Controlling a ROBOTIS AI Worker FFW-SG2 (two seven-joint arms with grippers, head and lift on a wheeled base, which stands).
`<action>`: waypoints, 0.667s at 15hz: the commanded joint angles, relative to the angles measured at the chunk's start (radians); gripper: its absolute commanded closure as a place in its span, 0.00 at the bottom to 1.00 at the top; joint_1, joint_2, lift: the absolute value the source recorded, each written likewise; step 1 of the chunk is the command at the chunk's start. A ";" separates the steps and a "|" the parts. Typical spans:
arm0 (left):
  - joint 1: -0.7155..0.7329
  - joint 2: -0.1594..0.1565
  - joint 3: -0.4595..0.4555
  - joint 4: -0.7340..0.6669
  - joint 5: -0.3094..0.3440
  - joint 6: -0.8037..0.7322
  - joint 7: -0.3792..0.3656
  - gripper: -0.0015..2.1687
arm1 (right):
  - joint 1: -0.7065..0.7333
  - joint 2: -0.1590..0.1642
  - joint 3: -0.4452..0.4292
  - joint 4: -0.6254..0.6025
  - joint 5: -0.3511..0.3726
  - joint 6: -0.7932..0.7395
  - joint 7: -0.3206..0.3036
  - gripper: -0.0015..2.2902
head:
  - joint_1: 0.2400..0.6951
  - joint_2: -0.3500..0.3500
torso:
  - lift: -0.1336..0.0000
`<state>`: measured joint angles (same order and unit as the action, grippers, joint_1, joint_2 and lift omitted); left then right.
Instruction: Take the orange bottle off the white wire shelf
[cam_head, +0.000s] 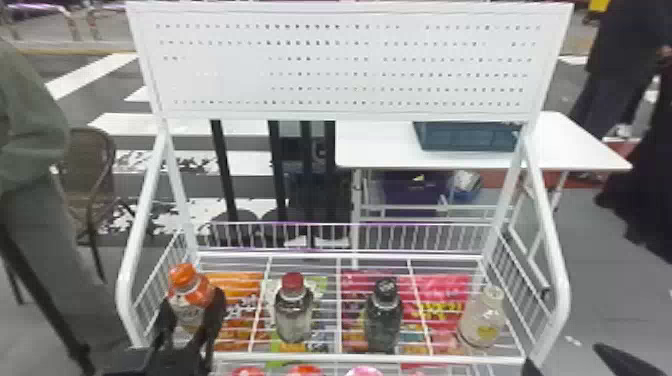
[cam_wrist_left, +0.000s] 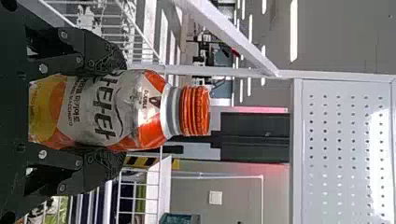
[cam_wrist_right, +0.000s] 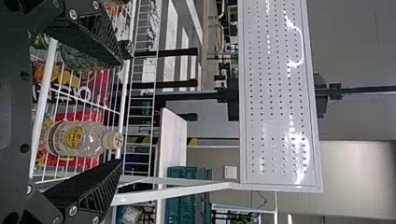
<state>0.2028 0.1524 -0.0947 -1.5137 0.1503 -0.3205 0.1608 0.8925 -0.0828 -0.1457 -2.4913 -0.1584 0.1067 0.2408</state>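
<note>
At the left end of the white wire shelf (cam_head: 320, 358), my left gripper (cam_head: 194, 312) is shut on the orange bottle (cam_head: 186, 285), one finger on each side of its body. In the left wrist view the left gripper (cam_wrist_left: 112, 111) presses both sides of the orange bottle (cam_wrist_left: 107, 109), its orange cap clear of the fingers. Whether the bottle's base touches the wires is hidden. My right gripper (cam_head: 565, 362) is at the bottom right edge of the head view; in the right wrist view the right gripper (cam_wrist_right: 122, 108) stands open, fingers wide apart.
A red-capped bottle (cam_head: 293, 310), a black-capped bottle (cam_head: 384, 315) and a pale bottle (cam_head: 482, 320) stand along the shelf. White side frames (cam_head: 131, 280) rise at both ends, below a perforated panel (cam_head: 350, 65). Colourful packs (cam_head: 442, 300) lie under the wires.
</note>
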 joint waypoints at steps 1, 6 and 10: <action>0.086 -0.001 0.012 -0.154 -0.012 0.065 0.002 0.46 | -0.006 0.000 0.000 0.005 0.000 0.000 0.000 0.07 | 0.57 0.50 | 1.00; 0.308 0.003 0.061 -0.491 -0.074 0.228 0.017 0.46 | -0.017 -0.002 0.002 0.020 -0.001 0.000 0.000 0.07 | 0.57 0.50 | 1.00; 0.480 -0.005 0.119 -0.701 -0.089 0.301 0.017 0.46 | -0.023 -0.002 0.009 0.028 -0.001 0.000 0.000 0.07 | 0.57 0.50 | 1.00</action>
<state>0.6216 0.1505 0.0039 -2.1492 0.0628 -0.0275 0.1779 0.8711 -0.0843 -0.1387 -2.4650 -0.1595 0.1067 0.2408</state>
